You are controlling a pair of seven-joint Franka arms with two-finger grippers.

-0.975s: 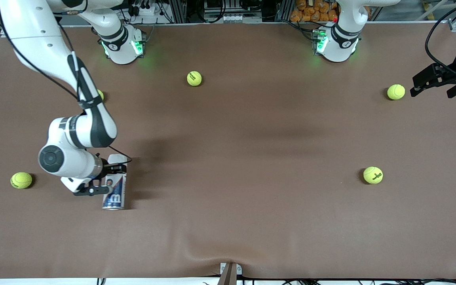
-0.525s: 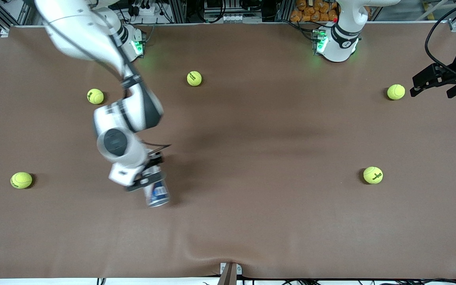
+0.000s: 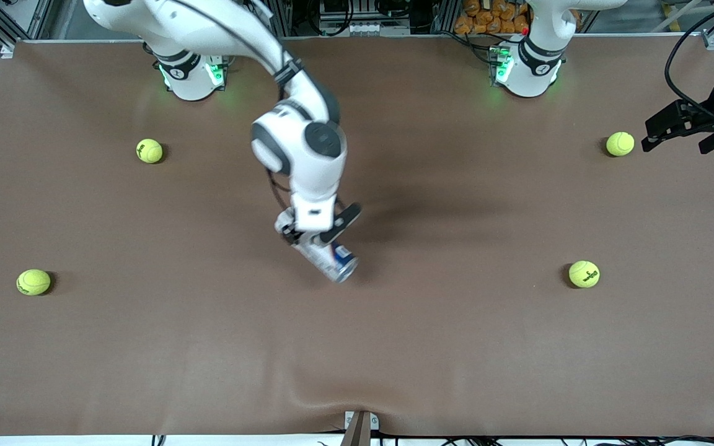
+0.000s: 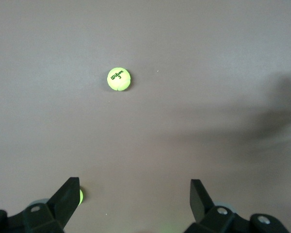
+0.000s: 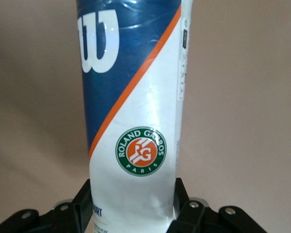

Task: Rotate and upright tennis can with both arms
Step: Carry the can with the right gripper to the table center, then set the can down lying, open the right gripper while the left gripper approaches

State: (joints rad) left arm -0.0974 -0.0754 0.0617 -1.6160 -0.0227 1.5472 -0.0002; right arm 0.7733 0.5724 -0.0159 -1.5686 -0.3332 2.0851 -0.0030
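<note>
The tennis can [image 3: 334, 261] has a white and dark blue label with a white "W" and a silver rim. It hangs tilted over the middle of the table, rim end lowest. My right gripper [image 3: 318, 238] is shut on its white end. In the right wrist view the can [image 5: 131, 111] runs straight out from my right gripper [image 5: 132, 200], and both black fingers [image 5: 82, 201] press its sides. My left gripper [image 3: 673, 146] waits open over the left arm's end of the table. The left wrist view shows this gripper [image 4: 134, 190] with nothing between its fingers.
Yellow-green tennis balls lie scattered on the brown table [image 3: 456, 347]: one [image 3: 149, 150] and another [image 3: 33, 282] toward the right arm's end, one [image 3: 584, 274] and another [image 3: 620, 144] toward the left arm's end. The left wrist view shows a ball [image 4: 119, 78] below.
My right arm has swung the can from the right arm's end of the table to over its middle, turning it on the way. The left arm has stayed still.
</note>
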